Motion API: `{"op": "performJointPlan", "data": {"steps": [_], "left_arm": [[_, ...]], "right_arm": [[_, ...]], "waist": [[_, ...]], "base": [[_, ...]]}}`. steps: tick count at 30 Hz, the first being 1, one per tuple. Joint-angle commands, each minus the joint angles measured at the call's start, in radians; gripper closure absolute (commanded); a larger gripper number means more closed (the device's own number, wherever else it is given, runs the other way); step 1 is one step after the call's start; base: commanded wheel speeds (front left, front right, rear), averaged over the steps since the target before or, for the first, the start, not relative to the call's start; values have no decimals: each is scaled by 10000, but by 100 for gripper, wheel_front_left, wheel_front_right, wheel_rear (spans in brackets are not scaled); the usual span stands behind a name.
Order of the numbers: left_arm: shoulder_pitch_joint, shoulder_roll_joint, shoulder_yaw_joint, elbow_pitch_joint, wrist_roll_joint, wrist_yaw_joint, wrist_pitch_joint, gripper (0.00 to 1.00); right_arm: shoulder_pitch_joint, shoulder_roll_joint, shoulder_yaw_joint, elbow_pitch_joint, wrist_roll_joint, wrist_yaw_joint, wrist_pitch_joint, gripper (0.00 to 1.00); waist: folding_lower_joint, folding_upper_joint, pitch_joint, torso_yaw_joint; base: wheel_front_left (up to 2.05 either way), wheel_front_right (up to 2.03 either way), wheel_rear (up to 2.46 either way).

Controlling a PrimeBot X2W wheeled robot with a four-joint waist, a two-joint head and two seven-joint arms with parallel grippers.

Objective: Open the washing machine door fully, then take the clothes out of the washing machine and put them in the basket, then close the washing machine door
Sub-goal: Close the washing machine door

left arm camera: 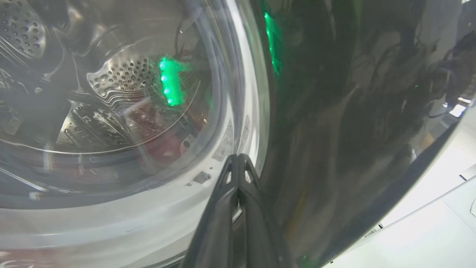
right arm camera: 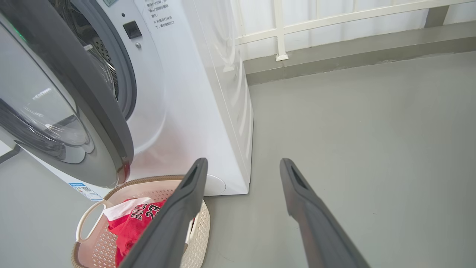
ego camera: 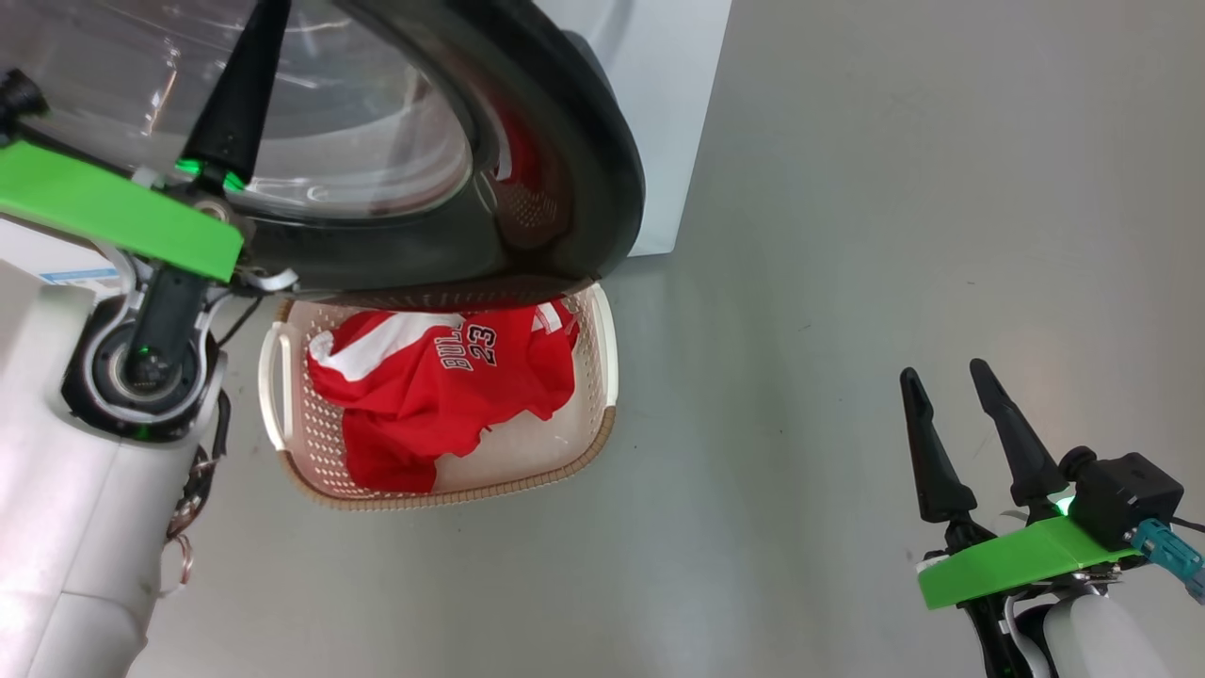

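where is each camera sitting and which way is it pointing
head view: on the head, looking down at the basket of clothes, washing machine door above it; shut left claw upper left, open right claw lower right.
left wrist view: on the left wrist, facing the door's glass and black rim; its shut fingers rise at the bottom.
right wrist view: on the right wrist, facing the washing machine and floor past its spread fingers.
shared: head and right wrist views both show basket, clothes, door.

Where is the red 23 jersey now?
In the head view, left of centre, the jersey lies in the basket on the floor, under the washing machine door.
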Motion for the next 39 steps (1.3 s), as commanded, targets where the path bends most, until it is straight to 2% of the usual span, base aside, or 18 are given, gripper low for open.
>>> {"op": "performJointPlan", "data": {"steps": [1, 9, 27, 31, 32, 33, 39], "left_arm": [[-295, 514, 262, -178, -102, -69, -70, 100], [478, 670, -146, -315, -408, -69, -524, 100], [3748, 799, -613, -690, -572, -69, -1957, 100], [4552, 916, -656, -695, -327, -69, -2185, 83], [4938, 962, -637, -692, -213, -69, -2256, 73], [5113, 965, -612, -687, -167, -69, -2282, 68], [5921, 995, -353, -669, 95, -69, -2338, 58]], "right_arm": [[-129, -19, 214, -255, -81, 73, -65, 0], [87, -76, 266, -127, -77, 73, -65, 0], [918, -465, 205, -23, 19, 73, -65, 0], [1145, -505, 174, -14, 49, 73, -65, 0], [1256, -525, 160, -18, 62, 73, -65, 0], [1313, -537, 140, -19, 70, 73, -65, 0], [1557, -586, 73, -24, 103, 73, -65, 0]], "waist": [[0, -1, -39, 15], [0, -1, -573, 221], [0, -1, -1843, 960], [0, -1, -2108, 1049], [0, -1, -2214, 1082], [0, -1, -2277, 1114], [0, -1, -2487, 1221]], "base": [[0, 0, 0], [0, 0, 0], [0, 0, 0], [0, 0, 0], [0, 0, 0], [0, 0, 0], [0, 0, 0]]}}
